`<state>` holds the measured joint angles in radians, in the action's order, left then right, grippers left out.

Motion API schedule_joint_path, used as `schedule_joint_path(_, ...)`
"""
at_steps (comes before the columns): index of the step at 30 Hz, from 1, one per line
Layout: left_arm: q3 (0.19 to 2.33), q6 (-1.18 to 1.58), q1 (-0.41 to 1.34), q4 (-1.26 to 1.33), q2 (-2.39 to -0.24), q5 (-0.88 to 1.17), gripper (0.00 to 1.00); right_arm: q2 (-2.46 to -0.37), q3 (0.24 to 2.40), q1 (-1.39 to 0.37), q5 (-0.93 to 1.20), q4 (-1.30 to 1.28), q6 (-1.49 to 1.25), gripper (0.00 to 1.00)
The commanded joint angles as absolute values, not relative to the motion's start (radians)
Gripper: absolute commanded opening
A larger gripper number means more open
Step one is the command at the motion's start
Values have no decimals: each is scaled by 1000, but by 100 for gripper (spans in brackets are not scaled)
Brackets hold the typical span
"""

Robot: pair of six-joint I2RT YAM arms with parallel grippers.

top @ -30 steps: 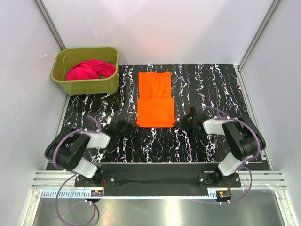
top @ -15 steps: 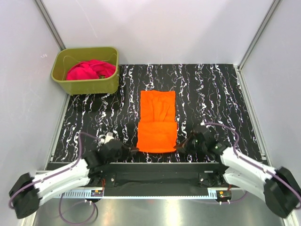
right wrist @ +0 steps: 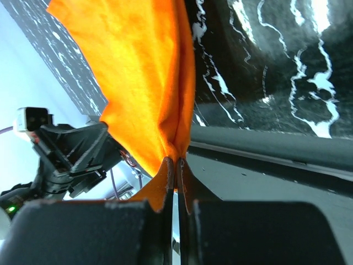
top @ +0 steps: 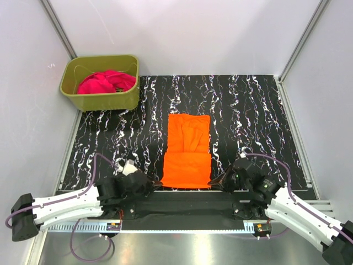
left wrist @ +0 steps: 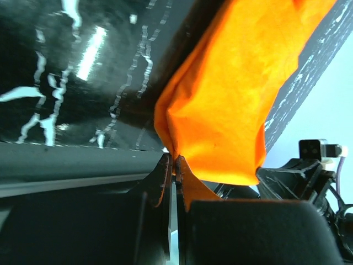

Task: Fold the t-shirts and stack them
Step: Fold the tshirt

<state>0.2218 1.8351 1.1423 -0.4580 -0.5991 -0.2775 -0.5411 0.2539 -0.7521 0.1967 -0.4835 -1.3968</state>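
Note:
The orange t-shirt (top: 188, 149) lies as a long folded strip down the middle of the black marbled table, its near end at the front edge. My left gripper (top: 158, 181) is shut on the shirt's near left corner (left wrist: 175, 149). My right gripper (top: 214, 181) is shut on the near right corner (right wrist: 175, 149). Both hold the near edge slightly lifted. The magenta-pink t-shirt (top: 106, 81) lies bunched in the olive-green tub (top: 101, 98) at the back left.
The black marbled tabletop (top: 242, 116) spreads on both sides of the orange shirt. White walls close in the back and sides. The metal rail with the arm bases (top: 182, 210) runs along the near edge.
Both arms have drawn back toward the near edge, dragging the orange shirt with them; the shirt has slid nearer on the table. The pink shirt and tub have not moved.

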Motion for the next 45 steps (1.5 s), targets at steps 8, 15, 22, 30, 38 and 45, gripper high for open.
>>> schedule_joint_path(8, 481, 1685, 1109, -585, -678, -485, 0, -573, 348, -761, 154, -565, -1346, 0)
schedule_joint_path(15, 639, 1343, 778, -420, -909, -272, 0, -957, 635, -522, 261, -537, -1051, 0)
schedule_joint_path(22, 909, 1093, 500, -302, -1234, -42, 0, -1333, 922, -336, 420, -502, -888, 0)
schedule_joint_path(30, 1253, 982, 387, -276, -1622, 150, 0, -1586, 1144, -243, 505, -502, -861, 0)
schedule_joint_path(38, 1446, 948, 385, -275, -1761, 173, 0, -1669, 1223, -178, 561, -503, -861, 0)
schedule_joint_path(45, 1517, 937, 377, -287, -1806, 184, 0, -1700, 1236, -164, 592, -503, -850, 0)
